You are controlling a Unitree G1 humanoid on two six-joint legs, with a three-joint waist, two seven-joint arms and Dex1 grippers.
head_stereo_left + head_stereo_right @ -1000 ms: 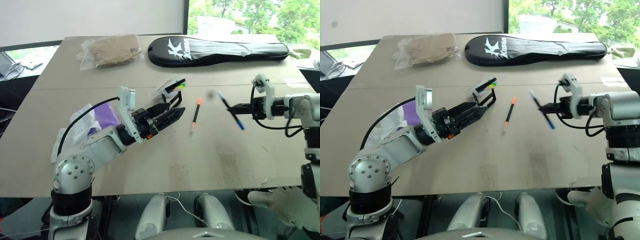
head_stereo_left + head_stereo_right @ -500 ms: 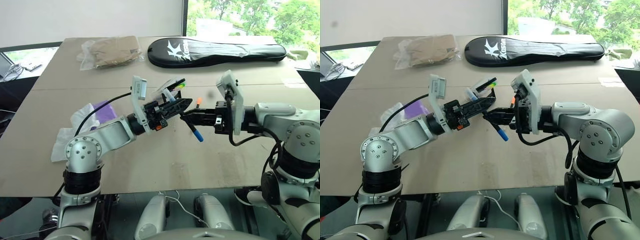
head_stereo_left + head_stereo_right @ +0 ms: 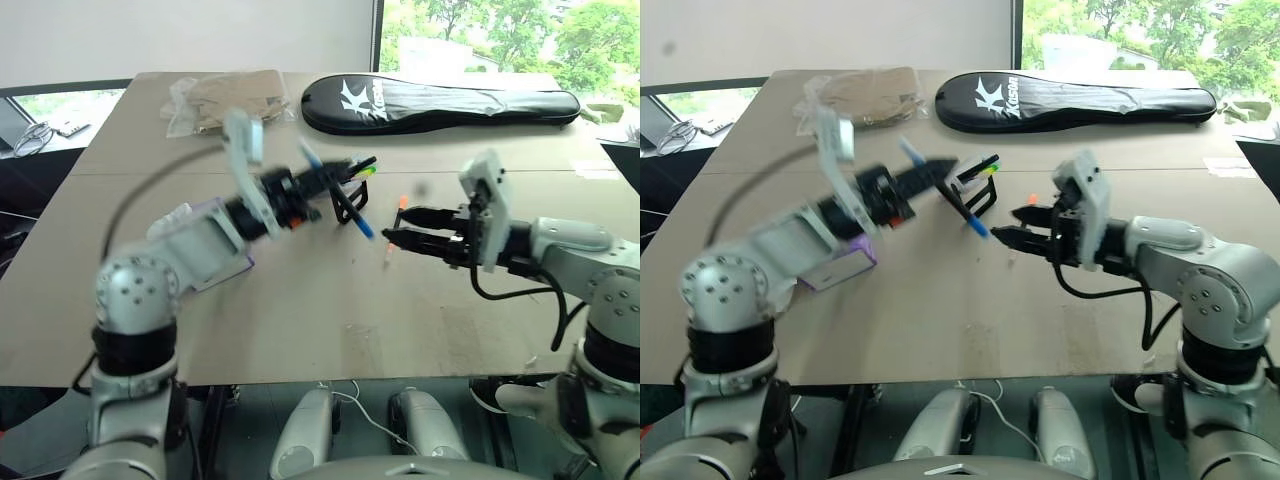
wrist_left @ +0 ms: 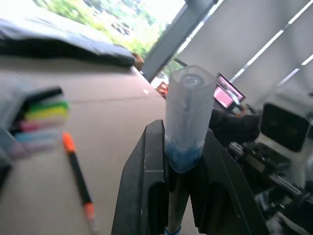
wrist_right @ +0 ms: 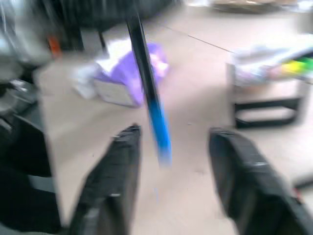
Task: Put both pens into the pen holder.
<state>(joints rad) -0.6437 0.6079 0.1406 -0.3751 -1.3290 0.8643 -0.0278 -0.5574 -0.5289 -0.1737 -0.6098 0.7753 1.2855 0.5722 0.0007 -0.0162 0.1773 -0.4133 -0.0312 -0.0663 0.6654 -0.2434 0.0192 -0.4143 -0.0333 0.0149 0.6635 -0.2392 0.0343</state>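
One "K Kason"-marked black racket case (image 3: 440, 98) rearward

Left end effector (image 3: 940, 176) apparently grips blue-ended pen (image 3: 943, 188); right end effector (image 3: 1016, 226) open.

Table (image 3: 300, 300): large, light tan wooden top, a seam running across it, taking up most of the room in the head views. Wall (image 3: 180, 35): plain pale surface behind the table's far edge. Window (image 3: 500, 35): at the far right, dark vertical frame, bright daylight and green trees outside. Floor (image 3: 30, 175): dark, to the left of the table, with what may be cables lying on it.
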